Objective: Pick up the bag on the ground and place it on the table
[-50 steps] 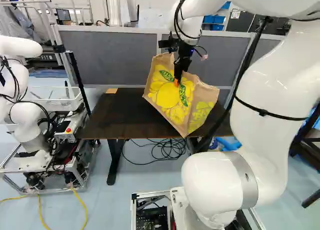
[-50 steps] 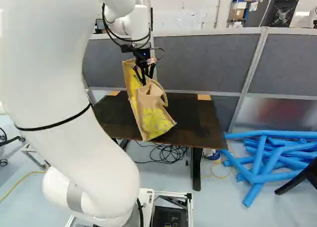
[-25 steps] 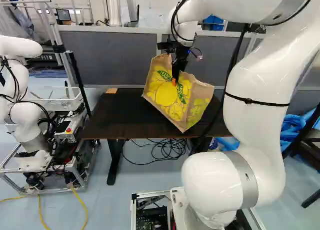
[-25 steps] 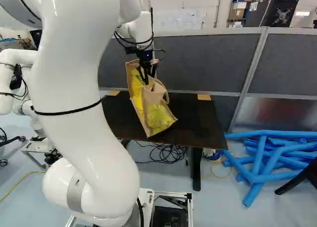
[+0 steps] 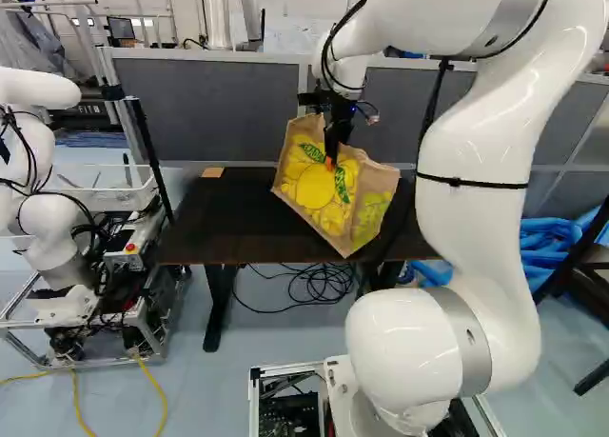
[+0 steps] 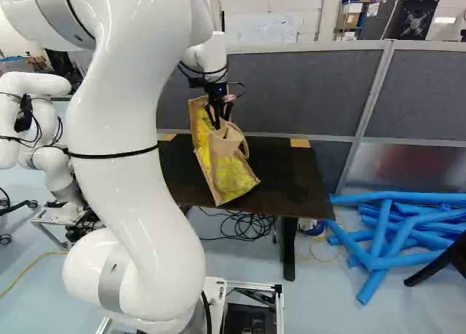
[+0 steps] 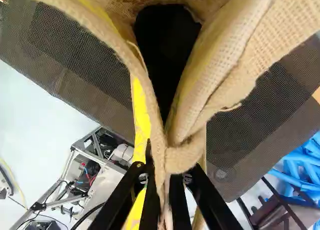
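From my seat at the controls, I see my gripper [image 5: 331, 158] just above the middle of the left base view, clenched on the rim of the tan bag [image 5: 309, 188] with its yellow print. The wrist view shows me one finger on each side of the fabric, the bag's mouth gaping ahead of them. The bag hangs tilted, a lower corner down, in front of the dark table [image 5: 214, 229]'s top; I can't tell whether it touches. Another robot [image 5: 33, 151] stands at the left; blue tubes [image 6: 397, 236] lie at the lower right of the right base view.
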Available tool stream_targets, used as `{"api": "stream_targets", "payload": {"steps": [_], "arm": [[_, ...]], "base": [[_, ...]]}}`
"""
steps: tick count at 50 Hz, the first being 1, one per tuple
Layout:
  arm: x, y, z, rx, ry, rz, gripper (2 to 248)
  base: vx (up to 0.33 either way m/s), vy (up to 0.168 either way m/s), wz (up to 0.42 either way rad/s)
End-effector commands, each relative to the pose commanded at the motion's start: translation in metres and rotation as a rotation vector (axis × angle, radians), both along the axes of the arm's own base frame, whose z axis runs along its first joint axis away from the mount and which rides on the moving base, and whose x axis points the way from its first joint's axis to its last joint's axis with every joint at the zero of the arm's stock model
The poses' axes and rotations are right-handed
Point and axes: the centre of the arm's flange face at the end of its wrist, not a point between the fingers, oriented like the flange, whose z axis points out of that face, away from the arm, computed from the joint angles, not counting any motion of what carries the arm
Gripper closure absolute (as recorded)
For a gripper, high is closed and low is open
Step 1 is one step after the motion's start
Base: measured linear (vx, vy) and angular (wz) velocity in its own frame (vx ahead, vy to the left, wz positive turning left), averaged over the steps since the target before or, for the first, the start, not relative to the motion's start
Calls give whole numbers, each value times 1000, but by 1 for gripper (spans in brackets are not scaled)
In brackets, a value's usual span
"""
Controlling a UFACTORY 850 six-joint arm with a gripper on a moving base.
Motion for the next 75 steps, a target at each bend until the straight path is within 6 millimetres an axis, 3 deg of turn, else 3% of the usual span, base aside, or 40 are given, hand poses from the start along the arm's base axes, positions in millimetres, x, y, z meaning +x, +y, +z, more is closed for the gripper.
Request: {"api": "stream_targets", "payload": {"steps": [22, 43, 44, 48, 49, 53, 54, 59, 60, 64, 65, 69, 70, 75], "arm": [[13, -1, -34, 3, 56, 0, 228], [14, -1, -38, 3, 62, 0, 227], [14, -1, -38, 3, 62, 0, 202], [14, -1, -38, 3, 62, 0, 202], [14, -1, -38, 3, 62, 0, 169], [14, -1, -38, 3, 62, 0, 169], [14, -1, -38, 3, 62, 0, 135], [14, -1, -38, 3, 62, 0, 135], [14, -1, -38, 3, 62, 0, 100], [14, -1, -38, 3, 62, 0, 100], [14, -1, -38, 3, 62, 0, 63], [14, -1, -38, 3, 62, 0, 63], [14, -1, -38, 3, 62, 0, 27], [14, -1, -38, 3, 61, 0, 27]], "base": [[0, 0, 0], [0, 0, 0], [0, 0, 0], [0, 0, 0], [0, 0, 0], [0, 0, 0], [0, 0, 0], [0, 0, 0], [0, 0, 0], [0, 0, 0], [0, 0, 0], [0, 0, 0], [0, 0, 0], [0, 0, 0]]}}
